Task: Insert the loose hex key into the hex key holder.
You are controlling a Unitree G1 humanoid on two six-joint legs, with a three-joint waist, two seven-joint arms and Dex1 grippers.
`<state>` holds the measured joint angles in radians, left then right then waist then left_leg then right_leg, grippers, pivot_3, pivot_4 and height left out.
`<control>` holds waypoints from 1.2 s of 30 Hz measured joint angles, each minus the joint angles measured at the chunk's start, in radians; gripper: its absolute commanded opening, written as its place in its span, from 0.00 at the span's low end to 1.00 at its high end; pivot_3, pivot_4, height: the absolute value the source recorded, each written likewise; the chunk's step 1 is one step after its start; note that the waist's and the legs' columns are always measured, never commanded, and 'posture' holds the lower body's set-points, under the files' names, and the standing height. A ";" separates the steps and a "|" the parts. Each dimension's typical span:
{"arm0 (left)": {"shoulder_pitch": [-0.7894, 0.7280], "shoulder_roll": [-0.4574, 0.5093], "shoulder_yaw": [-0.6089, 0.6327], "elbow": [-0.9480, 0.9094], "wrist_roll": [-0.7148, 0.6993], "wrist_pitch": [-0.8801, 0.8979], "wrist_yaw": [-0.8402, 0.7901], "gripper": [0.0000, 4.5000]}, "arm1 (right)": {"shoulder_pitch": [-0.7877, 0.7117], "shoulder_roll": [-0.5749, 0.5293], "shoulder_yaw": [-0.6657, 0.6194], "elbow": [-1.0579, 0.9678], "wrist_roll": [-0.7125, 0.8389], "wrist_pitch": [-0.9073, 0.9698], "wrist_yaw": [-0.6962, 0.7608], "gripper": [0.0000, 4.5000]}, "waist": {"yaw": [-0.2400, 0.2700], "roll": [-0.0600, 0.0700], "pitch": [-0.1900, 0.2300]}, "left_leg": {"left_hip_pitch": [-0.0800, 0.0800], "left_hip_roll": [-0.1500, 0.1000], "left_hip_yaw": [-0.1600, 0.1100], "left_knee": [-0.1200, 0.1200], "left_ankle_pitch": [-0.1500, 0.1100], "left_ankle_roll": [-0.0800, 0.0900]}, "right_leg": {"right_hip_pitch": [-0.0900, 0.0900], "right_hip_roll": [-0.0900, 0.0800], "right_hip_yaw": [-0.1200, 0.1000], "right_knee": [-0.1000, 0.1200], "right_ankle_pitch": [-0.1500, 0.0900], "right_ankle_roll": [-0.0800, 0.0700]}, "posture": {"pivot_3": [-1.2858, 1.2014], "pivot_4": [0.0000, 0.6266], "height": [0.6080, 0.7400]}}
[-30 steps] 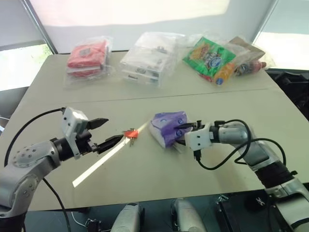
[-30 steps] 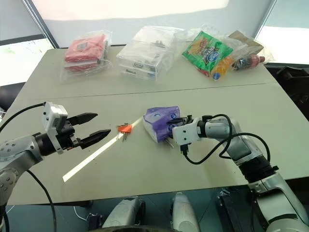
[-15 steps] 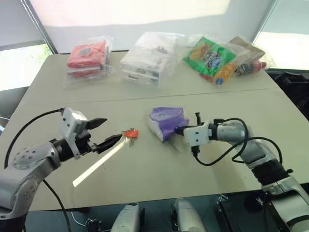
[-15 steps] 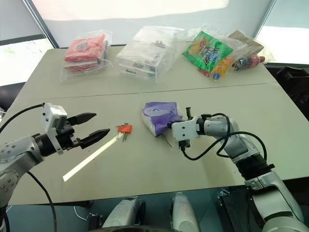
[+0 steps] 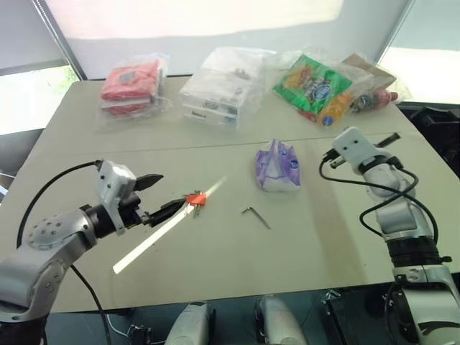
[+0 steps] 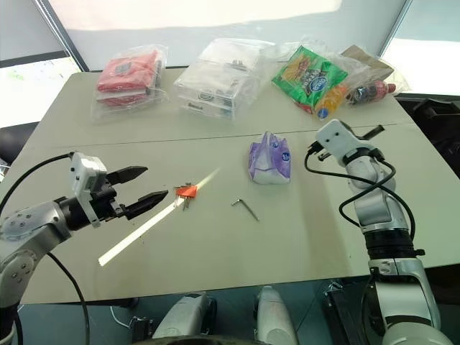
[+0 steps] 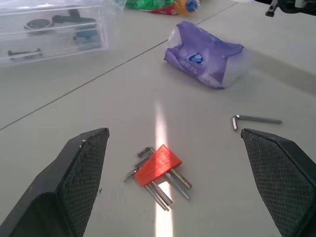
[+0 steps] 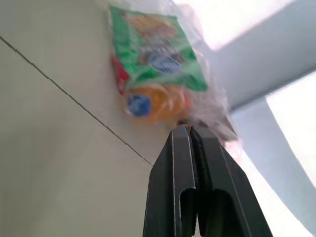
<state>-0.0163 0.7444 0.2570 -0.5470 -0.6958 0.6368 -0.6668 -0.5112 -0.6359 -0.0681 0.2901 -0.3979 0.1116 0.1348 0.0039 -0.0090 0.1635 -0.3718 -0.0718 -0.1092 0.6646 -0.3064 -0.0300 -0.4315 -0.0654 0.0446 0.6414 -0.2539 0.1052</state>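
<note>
Red-orange hex key holder [image 5: 195,199] sits mid-desk before the wide-open, empty left claw [image 5: 159,195], loose hex key [image 5: 255,215] nearby, right claw [image 5: 389,139] shut, empty.

Between the left gripper's [image 7: 173,187] matt, textured black fingers [image 7: 81,177] are seen a smooth orange plastic hex key holder [image 7: 157,165] and bare metal keys.

A purple tissue pack [image 5: 277,167] sits mid-picture. Up top: red packs [image 5: 131,85], a clear box [image 5: 215,93], green snacks [image 5: 313,80].
</note>
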 measured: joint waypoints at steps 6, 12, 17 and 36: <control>-0.026 -0.004 -0.008 0.017 0.017 -0.013 -0.011 1.00 | 0.037 0.072 -0.053 -0.103 0.119 0.111 0.054 0.07 | -0.023 0.000 0.000 | 0.000 0.002 0.000 -0.001 -0.001 0.002 | 0.000 0.001 0.002 0.000 0.000 0.000 | 0.52 0.24 1.00; -0.030 -0.005 -0.009 0.021 0.026 -0.015 -0.014 1.00 | 0.081 0.118 -0.010 -0.300 0.270 0.184 0.239 0.67 | -0.017 0.001 0.001 | -0.001 0.000 0.000 -0.001 -0.002 0.003 | -0.003 0.001 0.001 0.003 0.000 0.000 | 0.52 0.24 1.00; -0.030 -0.008 -0.009 0.025 0.029 -0.014 -0.014 1.00 | 0.101 0.098 0.031 -0.414 0.354 0.232 0.378 0.99 | -0.015 0.001 0.001 | -0.001 0.000 0.000 0.000 -0.003 0.004 | -0.002 0.000 0.001 0.002 0.000 0.000 | 0.52 0.24 1.00; 0.004 -0.017 -0.007 -0.005 0.028 -0.009 0.001 1.00 | 0.168 0.006 0.189 -0.604 0.537 0.419 0.633 0.99 | -0.015 0.001 0.001 | -0.001 0.001 -0.001 -0.001 -0.002 0.004 | -0.002 -0.001 0.001 0.002 0.000 0.000 | 0.52 0.24 1.00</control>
<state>-0.0125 0.7275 0.2504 -0.5525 -0.6675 0.6276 -0.6661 -0.3430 -0.6298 0.1214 -0.3139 0.1390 0.5310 0.7677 -0.0108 -0.0079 0.1644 -0.3729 -0.0710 -0.1103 0.6640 -0.3088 -0.0257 -0.4340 -0.0665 0.0456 0.6433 -0.2539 0.1053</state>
